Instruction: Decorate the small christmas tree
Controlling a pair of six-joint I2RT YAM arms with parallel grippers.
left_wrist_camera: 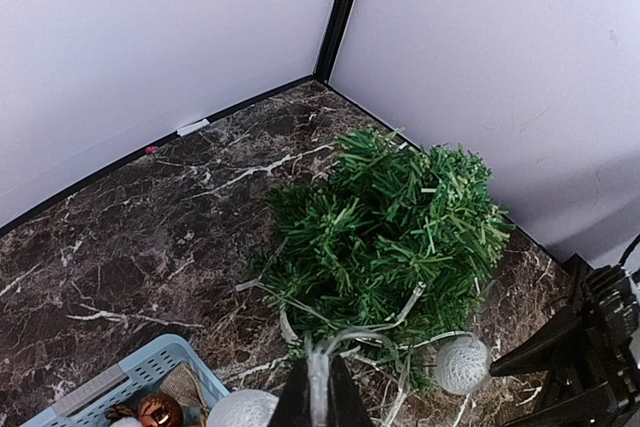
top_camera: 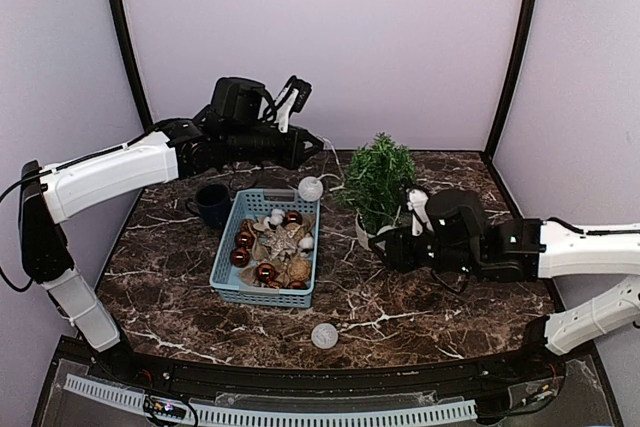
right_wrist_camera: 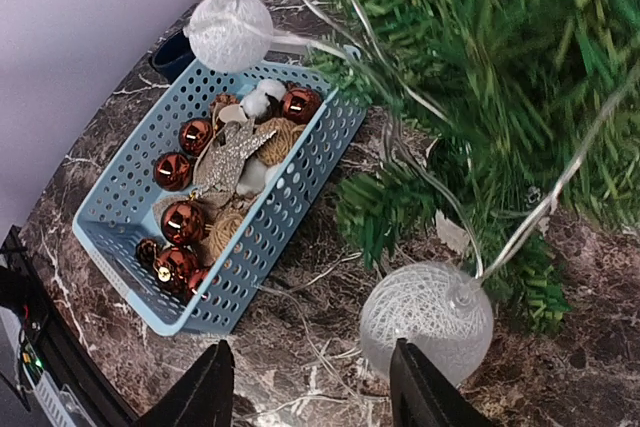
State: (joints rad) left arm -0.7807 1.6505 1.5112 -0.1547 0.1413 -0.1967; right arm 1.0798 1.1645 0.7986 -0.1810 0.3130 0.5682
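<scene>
Pinching the clear wire of the light string between fully closed fingers, the left gripper hangs high beside the small christmas tree — a height that lets the wire drape over the branches rather than drag across the table. The tree stands in its white pot at the back right of the marble top, just right of the blue basket of ornaments. One woven white ball dangles between basket and tree, and a second ball hangs low at the tree's foot. The right gripper sits low by the pot, fingers spread wide and holding nothing, with the second ball just ahead of them — placed, I judge, to catch it and feed the string round that side.
</scene>
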